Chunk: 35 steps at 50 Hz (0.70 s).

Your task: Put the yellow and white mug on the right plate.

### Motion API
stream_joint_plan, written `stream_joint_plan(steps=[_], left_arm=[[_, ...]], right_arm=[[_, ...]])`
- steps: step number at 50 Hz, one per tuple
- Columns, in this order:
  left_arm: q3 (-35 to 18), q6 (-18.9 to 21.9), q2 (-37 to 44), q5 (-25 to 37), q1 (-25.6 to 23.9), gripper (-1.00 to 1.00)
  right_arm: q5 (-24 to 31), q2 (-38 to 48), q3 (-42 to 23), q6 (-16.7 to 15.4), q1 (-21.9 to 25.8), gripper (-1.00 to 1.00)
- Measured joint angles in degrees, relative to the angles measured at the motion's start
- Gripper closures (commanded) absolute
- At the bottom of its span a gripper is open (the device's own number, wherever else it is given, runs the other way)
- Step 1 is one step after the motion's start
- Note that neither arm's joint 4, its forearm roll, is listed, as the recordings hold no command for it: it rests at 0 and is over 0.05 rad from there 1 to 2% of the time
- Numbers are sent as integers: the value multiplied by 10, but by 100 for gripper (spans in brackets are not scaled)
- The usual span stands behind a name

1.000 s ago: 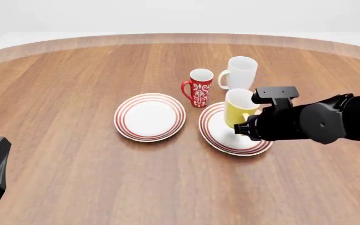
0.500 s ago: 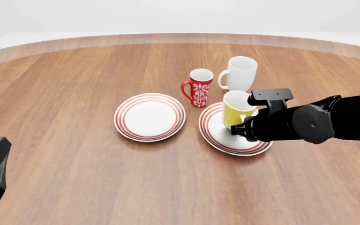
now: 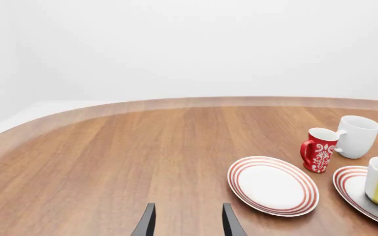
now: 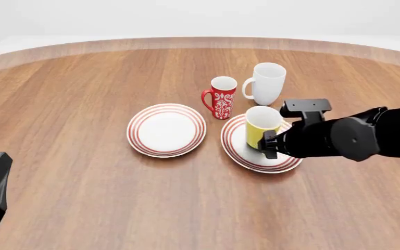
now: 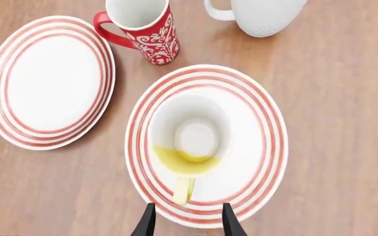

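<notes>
Lowered since the earlier frame, the yellow mug [image 4: 262, 126] stood upright on the right plate [image 4: 241, 152].
We saw the right gripper [image 5: 185, 222] parted astride its handle; the left gripper [image 3: 185, 222] gaped idle.

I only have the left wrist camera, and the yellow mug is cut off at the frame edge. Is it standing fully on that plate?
Observer: Yes. The right wrist view shows the yellow and white mug upright, well inside the red rings of the right plate.
Operator: Is the right gripper holding it?
Observer: No. The right gripper is open; the mug's handle points at the gap between its jaws, and neither fingertip touches it.
</notes>
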Motion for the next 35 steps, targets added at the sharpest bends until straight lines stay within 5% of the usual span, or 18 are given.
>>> stream_joint_plan(steps=[35], left_arm=[[0, 0, 0, 0, 0, -100]], right_arm=[[16, -42, 11, 19, 26, -100]])
